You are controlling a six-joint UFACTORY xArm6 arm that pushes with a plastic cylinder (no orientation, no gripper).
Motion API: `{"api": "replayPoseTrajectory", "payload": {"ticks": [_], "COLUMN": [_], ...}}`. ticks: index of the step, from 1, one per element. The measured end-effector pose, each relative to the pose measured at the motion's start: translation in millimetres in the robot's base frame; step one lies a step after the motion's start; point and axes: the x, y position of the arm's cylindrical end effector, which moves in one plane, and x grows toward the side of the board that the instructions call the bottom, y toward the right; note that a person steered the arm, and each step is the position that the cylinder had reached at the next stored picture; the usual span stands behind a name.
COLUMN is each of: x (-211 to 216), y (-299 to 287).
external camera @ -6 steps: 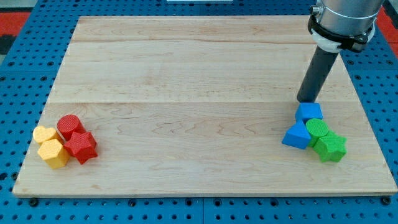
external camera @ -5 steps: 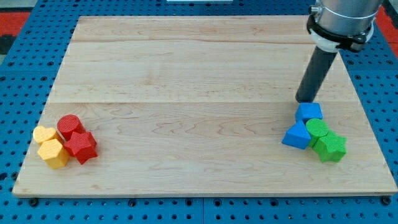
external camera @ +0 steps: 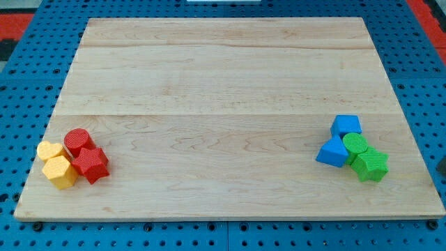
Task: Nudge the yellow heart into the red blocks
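The yellow heart (external camera: 49, 150) lies at the view's lower left of the wooden board (external camera: 223, 77), touching the red cylinder (external camera: 79, 141) on its right. A red star-like block (external camera: 90, 164) sits just below the cylinder. A yellow hexagonal block (external camera: 59, 171) sits below the heart, against the red star-like block. Only the dark end of my rod shows, at the view's right edge.
At the view's lower right is a second cluster: a blue cube-like block (external camera: 346, 126), a blue triangular block (external camera: 332, 151), a green cylinder (external camera: 357, 144) and a green star (external camera: 370, 166). The board rests on a blue pegboard (external camera: 21, 104).
The arm and rod, which stood just above the blue cube at the view's right, have moved right, and only a bit of the rod's tip still shows at the view's edge. No block has moved.
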Motion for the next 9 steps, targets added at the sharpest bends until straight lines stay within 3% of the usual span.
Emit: {"api": "replayPoseTrajectory", "payload": {"ticks": [2, 5, 7, 8, 9], "x": [24.5, 23.2, 8.8, -34.9, -50.5], "y": [-97.8, -341.3, -552.5, -575.0, -576.5]}}
